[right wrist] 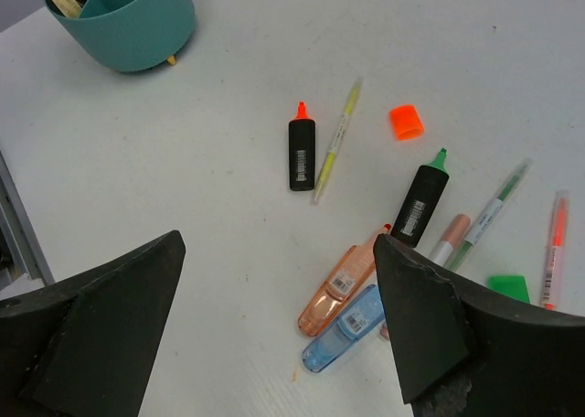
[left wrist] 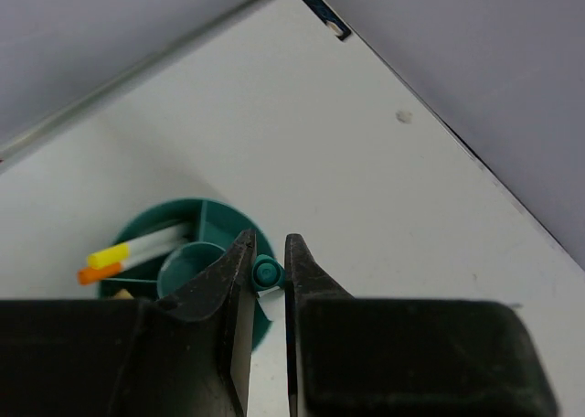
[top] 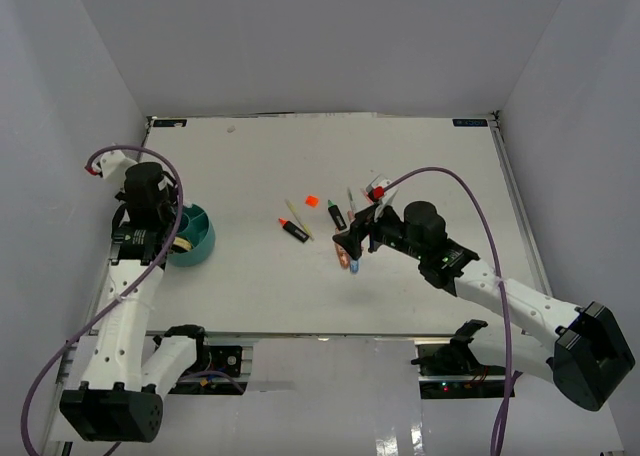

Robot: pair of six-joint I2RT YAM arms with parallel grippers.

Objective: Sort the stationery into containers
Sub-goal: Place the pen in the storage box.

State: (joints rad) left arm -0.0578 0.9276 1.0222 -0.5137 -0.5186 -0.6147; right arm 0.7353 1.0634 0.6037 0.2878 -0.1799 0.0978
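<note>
the white table carried everything. the round teal tub stood close to the table's left edge, nearer the near edge than the far one, with two white pens, one yellow-tipped and one orange-tipped, lying in one of its compartments.

the left gripper hung directly over the tub, its jaws pinched nearly together on a thin teal-ended pen seen end-on. the step in hand looked like the drop: the pen was above the tub's rim, so the next move called for lining it up over a compartment rather than a divider, then parting the jaws.

the right gripper hovered over the loose pile near the middle of the table, jaws spread wide and holding nothing. below it lay an orange highlighter and a blue highlighter side by side and touching, a green-tipped black marker, an orange-tipped black marker with a yellow pen just beside it, a green pen and an orange pen. smallest were an orange cap and a green cap. most of the sorting appeared undone; the right arm would probably need to pick one item clear of its neighbours.
</note>
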